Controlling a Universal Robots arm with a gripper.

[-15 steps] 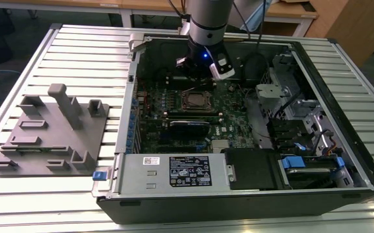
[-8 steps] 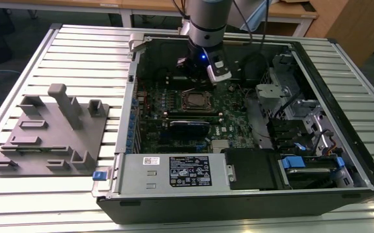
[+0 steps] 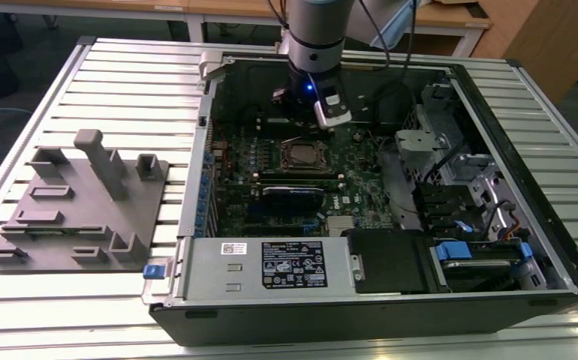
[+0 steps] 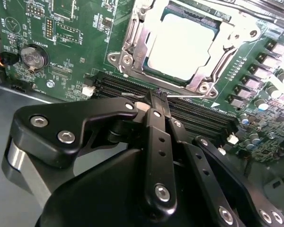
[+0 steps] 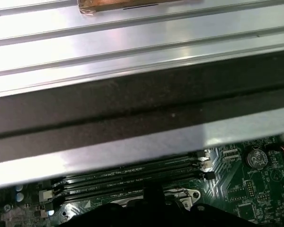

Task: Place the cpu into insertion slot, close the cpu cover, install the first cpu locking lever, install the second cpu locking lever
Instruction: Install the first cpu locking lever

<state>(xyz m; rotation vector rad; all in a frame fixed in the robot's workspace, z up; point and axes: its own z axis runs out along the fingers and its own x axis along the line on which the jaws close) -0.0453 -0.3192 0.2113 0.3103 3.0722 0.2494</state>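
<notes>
One arm reaches down into the open computer case (image 3: pixel 529 187), which lies on its side on the slatted metal desk (image 3: pixel 118 82). In the second wrist view the end effector (image 4: pixel 159 97) looks clenched: its black fingers (image 4: pixel 156 137) meet at the tips, and I can make out nothing between them. The tips hang just over the long black memory slots (image 4: pixel 118 85), beside the insertion slot (image 4: pixel 204 86) and apart from it. The cpu (image 4: pixel 184 45) lies flat inside that slot, its pale metal top facing up. The cpu cover (image 4: pixel 149 28) lies down over it, its silver frame resting around the chip's edges. Whether the locking levers are latched, I cannot tell. A round coin battery (image 4: pixel 34 56) sits on the green circuit board (image 4: pixel 75 28), well away from the socket. In the exterior view a grey moulded fixture (image 3: pixel 79 202) stands on the desk at the exterior view's left, outside the case.
</notes>
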